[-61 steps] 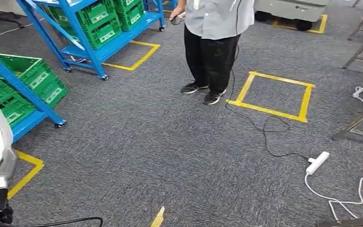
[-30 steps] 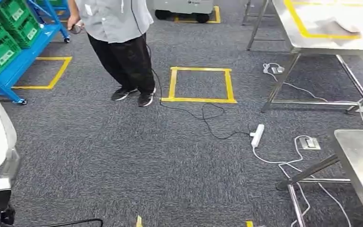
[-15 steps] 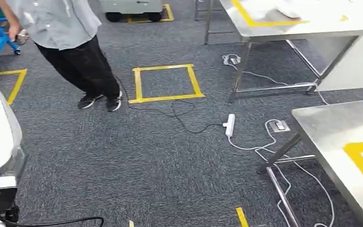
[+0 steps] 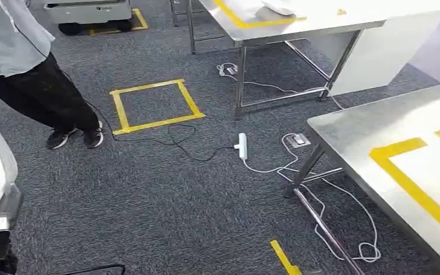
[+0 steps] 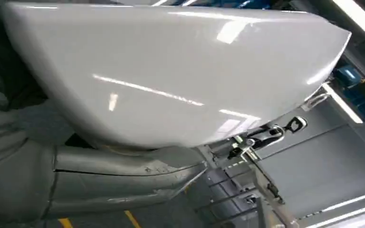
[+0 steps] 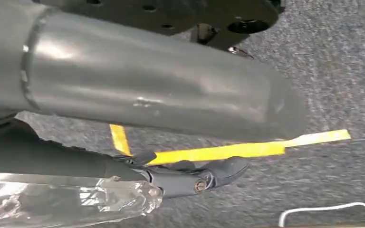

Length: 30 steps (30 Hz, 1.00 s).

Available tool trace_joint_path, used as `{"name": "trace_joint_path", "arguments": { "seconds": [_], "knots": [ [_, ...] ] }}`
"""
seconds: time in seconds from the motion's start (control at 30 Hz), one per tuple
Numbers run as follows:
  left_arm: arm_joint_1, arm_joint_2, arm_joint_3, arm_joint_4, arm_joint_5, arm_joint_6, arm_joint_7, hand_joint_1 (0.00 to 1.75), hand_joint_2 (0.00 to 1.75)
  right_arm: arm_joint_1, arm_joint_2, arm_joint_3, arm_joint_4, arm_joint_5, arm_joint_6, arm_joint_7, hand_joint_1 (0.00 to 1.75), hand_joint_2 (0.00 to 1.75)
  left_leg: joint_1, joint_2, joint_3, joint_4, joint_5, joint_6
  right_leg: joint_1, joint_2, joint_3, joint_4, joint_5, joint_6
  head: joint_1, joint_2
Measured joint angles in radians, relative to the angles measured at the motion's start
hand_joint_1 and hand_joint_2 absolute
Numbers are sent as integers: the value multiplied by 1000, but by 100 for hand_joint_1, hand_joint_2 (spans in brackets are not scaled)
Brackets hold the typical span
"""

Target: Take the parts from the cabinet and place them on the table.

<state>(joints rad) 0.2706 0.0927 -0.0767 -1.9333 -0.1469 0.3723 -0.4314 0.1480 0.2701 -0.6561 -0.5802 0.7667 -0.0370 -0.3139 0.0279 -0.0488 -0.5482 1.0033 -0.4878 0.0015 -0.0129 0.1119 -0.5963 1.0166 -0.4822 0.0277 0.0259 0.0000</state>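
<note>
Look at the head view: the near table (image 4: 378, 123) fills your right side, with a tape outline (image 4: 412, 183) on its top. A second table (image 4: 298, 26) stands far, behind it. Between them on the carpet (image 4: 166, 200) lies a power strip (image 4: 242, 146), its cable (image 4: 332, 212) trailing under the near table. Left of the strip sits a taped square (image 4: 152, 106), and a person (image 4: 28, 69) stands just left of that. A wheeled cart (image 4: 89, 11) sits far left.

light: bright, even overhead | glare: streaks on white part (image 5: 171, 76) | blur: right wrist view soft, smeared
</note>
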Motion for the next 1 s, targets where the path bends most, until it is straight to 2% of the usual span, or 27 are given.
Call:
{"name": "trace_joint_path", "arguments": {
  "seconds": [0.03,0.07,0.13,0.17,0.2,0.23,0.3,0.33,0.37,0.4,0.47,0.5,0.53,0.57,0.6,0.63,0.67,0.7,0.73,0.77,0.8,0.83,0.87,0.9,0.93,0.97,1.0],
  "knots": [
    [0,0,0,0,0,0,0,175,175,-1,0,0,0,0,0,0,0,0,-2,13,0,-1,-1,7,5,-58,-12,22,-19,3,4,0],
    [3,0,1,0,0,0,-1,175,175,-5,0,0,0,0,0,0,0,0,-4,26,-1,0,-1,13,4,-85,-40,78,-56,5,13,0],
    [6,-1,3,0,0,2,-1,175,175,-11,0,0,0,0,0,0,0,0,-9,58,-2,0,-1,14,0,-102,-116,239,-131,11,11,0],
    [5,-1,3,0,1,2,-1,175,175,-10,0,-1,0,2,0,0,0,0,-10,72,-3,0,-2,14,0,-104,-138,291,-145,14,13,0],
    [6,-1,3,0,4,2,-2,175,175,-8,0,-3,1,5,0,-2,0,0,-10,85,-3,0,-2,14,0,-104,-137,296,-136,15,12,0],
    [5,-2,3,0,11,2,-6,175,175,-7,0,-6,1,7,0,-3,0,0,-10,99,-2,0,-2,14,0,-106,-110,252,-105,16,13,0],
    [5,-4,4,0,20,2,-12,175,175,-8,0,-11,1,10,0,-5,0,0,-10,121,0,1,-5,10,1,-131,-14,87,-31,11,13,0],
    [5,-4,5,0,21,2,-15,175,175,-9,0,-14,1,11,0,-6,0,0,-12,131,3,1,-7,6,2,-168,29,17,-17,8,13,0],
    [7,-4,6,-1,21,2,-16,175,175,-14,0,-14,2,12,0,-6,0,0,-21,139,2,7,-12,-3,13,-186,42,-8,-29,1,15,0],
    [9,-5,9,-2,19,8,-21,175,175,-16,0,-16,2,15,0,-7,0,0,-21,149,2,6,-9,-9,11,-171,40,-4,-24,-7,7,0],
    [10,-8,13,-5,11,21,-40,175,175,-10,0,-22,2,23,0,-7,0,0,-19,167,5,5,-8,-14,14,-151,30,-1,-22,-13,7,0],
    [11,-8,15,-9,9,29,-48,175,175,-7,0,-24,2,24,2,-7,0,0,-19,173,7,6,-13,-21,11,-141,37,-6,-18,-20,8,0],
    [11,-9,19,-11,7,35,-55,175,175,-3,2,-26,2,28,3,-6,0,0,-13,128,5,20,-31,-29,5,-133,38,-11,-14,-25,5,0],
    [14,-10,24,-15,0,42,-61,175,175,-3,2,-29,2,32,4,-6,0,0,-11,87,-13,64,-66,-31,3,-125,38,-11,-12,-30,0,0],
    [20,-11,32,-16,0,47,-66,175,175,-7,3,-32,2,34,6,-6,0,0,-11,69,-47,141,-110,-32,3,-112,36,-10,-11,-35,-1,0],
    [24,-11,37,-16,0,48,-68,175,175,-8,5,-32,2,37,8,-6,0,0,-11,63,-81,213,-142,-33,3,-100,36,-10,-11,-36,-2,0],
    [28,-12,39,-16,0,51,-69,175,175,-8,6,-33,2,40,10,-6,0,0,-11,61,-108,270,-159,-33,4,-87,35,-10,-11,-36,-2,0],
    [29,-13,42,-16,-2,53,-71,175,175,-6,7,-35,2,42,11,-5,0,0,-11,60,-119,288,-154,-32,5,-75,36,-10,-11,-36,-1,0],
    [29,-14,44,-16,-5,56,-72,175,175,-6,8,-39,2,44,12,-5,0,0,-11,58,-112,270,-127,-30,5,-63,37,-10,-10,-36,-1,0],
    [30,-15,47,-16,-10,59,-72,175,175,-4,8,-43,2,48,13,-5,0,0,-11,55,-83,208,-78,-26,5,-47,38,-9,-10,-35,-1,0],
    [30,-15,51,-16,-12,61,-72,175,175,-4,8,-45,2,50,14,-5,0,0,-10,39,-47,133,-32,-23,4,-34,40,-8,-10,-34,-1,0],
    [32,-16,56,-16,-18,63,-73,175,175,-6,9,-47,2,54,15,-5,0,0,-7,-9,-12,56,4,-19,3,-22,38,-6,-9,-32,-1,0],
    [33,-17,59,-16,-21,65,-73,175,175,-8,11,-48,2,57,17,-5,0,0,-1,-61,-4,31,-10,-13,8,-12,33,0,-10,-26,0,0],
    [37,-18,61,-18,-21,68,-73,175,175,-11,11,-49,1,60,18,-5,0,0,-1,-52,2,12,-16,-16,4,5,21,4,-8,-19,0,0],
    [42,-18,63,-19,-23,69,-73,175,175,-9,11,-52,1,63,20,-6,0,0,-6,-43,-2,15,-15,-13,-1,13,14,1,-3,-10,0,0],
    [41,-19,63,-19,-24,70,-73,175,175,-6,13,-56,1,66,21,-6,0,0,-10,-32,-2,16,-14,-8,-6,27,12,-4,2,-1,-2,0],
    [41,-19,63,-19,-24,71,-74,175,175,-5,14,-60,1,68,21,-6,0,0,-5,-18,1,6,-8,0,-4,37,-1,-6,4,6,0,0]
  ]
}}
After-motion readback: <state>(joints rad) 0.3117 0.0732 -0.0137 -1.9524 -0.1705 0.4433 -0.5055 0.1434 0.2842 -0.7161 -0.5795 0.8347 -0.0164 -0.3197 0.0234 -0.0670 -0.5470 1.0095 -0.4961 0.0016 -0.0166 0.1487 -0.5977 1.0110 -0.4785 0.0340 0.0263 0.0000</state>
